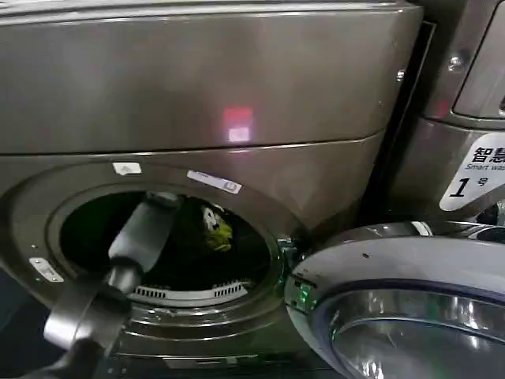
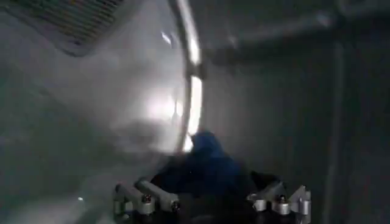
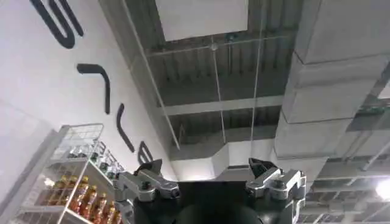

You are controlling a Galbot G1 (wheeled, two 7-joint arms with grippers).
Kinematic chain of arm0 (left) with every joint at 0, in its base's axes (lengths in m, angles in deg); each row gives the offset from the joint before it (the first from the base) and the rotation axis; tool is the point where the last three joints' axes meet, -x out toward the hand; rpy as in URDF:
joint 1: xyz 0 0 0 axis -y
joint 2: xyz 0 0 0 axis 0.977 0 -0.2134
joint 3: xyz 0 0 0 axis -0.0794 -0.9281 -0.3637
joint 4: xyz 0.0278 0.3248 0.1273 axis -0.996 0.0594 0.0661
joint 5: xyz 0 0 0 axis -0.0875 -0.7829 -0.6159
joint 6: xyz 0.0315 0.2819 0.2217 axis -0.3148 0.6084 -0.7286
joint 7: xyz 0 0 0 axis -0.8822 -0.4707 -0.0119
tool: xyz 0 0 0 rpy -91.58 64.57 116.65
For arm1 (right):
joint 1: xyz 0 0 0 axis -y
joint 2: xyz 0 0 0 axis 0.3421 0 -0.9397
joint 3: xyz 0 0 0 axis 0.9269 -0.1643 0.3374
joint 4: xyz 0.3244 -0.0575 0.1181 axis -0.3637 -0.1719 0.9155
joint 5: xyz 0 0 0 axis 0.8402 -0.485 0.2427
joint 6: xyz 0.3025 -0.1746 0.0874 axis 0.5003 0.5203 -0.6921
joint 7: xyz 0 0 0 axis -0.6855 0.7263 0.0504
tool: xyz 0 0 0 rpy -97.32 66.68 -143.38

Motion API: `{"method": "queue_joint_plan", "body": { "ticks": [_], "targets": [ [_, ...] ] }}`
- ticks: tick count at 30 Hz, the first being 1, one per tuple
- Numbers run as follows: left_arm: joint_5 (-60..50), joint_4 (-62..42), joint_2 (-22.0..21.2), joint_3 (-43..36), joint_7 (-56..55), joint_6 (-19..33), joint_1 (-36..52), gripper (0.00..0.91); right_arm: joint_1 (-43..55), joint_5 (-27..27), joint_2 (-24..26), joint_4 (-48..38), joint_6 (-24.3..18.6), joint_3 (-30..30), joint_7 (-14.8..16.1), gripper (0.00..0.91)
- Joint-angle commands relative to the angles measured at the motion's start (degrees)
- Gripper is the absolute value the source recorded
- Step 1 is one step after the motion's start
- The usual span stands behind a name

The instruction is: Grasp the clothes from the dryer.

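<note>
The dark bronze-grey dryer [image 1: 197, 95] stands with its round door [image 1: 402, 292] swung open at the lower right. My left arm [image 1: 142, 229] reaches in through the porthole. Inside the drum a yellow-green bundle of the clothes [image 1: 217, 229] lies just right of the arm. In the left wrist view my left gripper [image 2: 210, 185] is open, and the dark navy garment [image 2: 210, 161] sits between its spread fingers [image 2: 149, 198] against the drum wall. My right gripper [image 3: 207, 176] points up at a ceiling, open and holding nothing.
The porthole rim [image 1: 260, 213] rings the left arm loosely. A white label with a "1" [image 1: 473, 174] sits on the panel at the right. The open door takes up the room at the lower right. A shelf of bottles [image 3: 73, 182] appears in the right wrist view.
</note>
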Motion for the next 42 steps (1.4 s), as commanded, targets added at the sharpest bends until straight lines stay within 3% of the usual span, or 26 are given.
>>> {"method": "queue_joint_plan", "body": {
  "ticks": [1,10,18,19,20,21,23,29,42],
  "targets": [
    [-15.36,0.04,-0.13,-3.92,8.73,-10.76,3.11,0.907,-0.06,-0.05,0.17,0.48,0.00,-0.26,0.07,0.907],
    [-16.91,-6.07,-1.95,-6.96,13.60,-13.01,4.37,0.907,0.67,-0.34,0.38,1.08,0.46,-1.02,0.06,0.907],
    [-17.77,-8.32,-2.16,-9.15,13.44,-10.98,1.84,0.907,0.40,-0.30,1.03,1.52,1.03,-1.09,0.04,0.907],
    [-17.36,-8.22,-2.32,-8.87,13.39,-11.04,1.78,0.865,0.42,-0.28,1.00,1.63,1.06,-1.07,0.00,0.907],
    [-17.12,-8.22,-2.42,-8.55,13.40,-11.22,1.78,0.387,0.44,-0.28,0.97,1.68,1.08,-1.10,0.01,0.907],
    [-16.93,-8.34,-2.48,-8.42,13.49,-11.29,1.93,0.137,0.42,-0.30,0.79,1.74,1.05,-1.13,0.01,0.907],
    [-16.73,-8.93,-2.49,-8.45,13.40,-11.45,2.43,0.000,0.37,-0.27,0.58,1.72,1.00,-1.05,0.03,0.907],
    [-13.60,-9.85,-2.66,-8.66,13.78,-14.51,2.96,0.000,0.30,-0.29,0.59,1.68,0.93,-1.09,-0.10,0.907],
    [-12.14,-9.31,-2.35,-6.50,13.50,-14.74,1.88,0.000,-0.07,-0.17,0.52,1.50,0.96,-0.42,-0.32,0.907]
  ]
}}
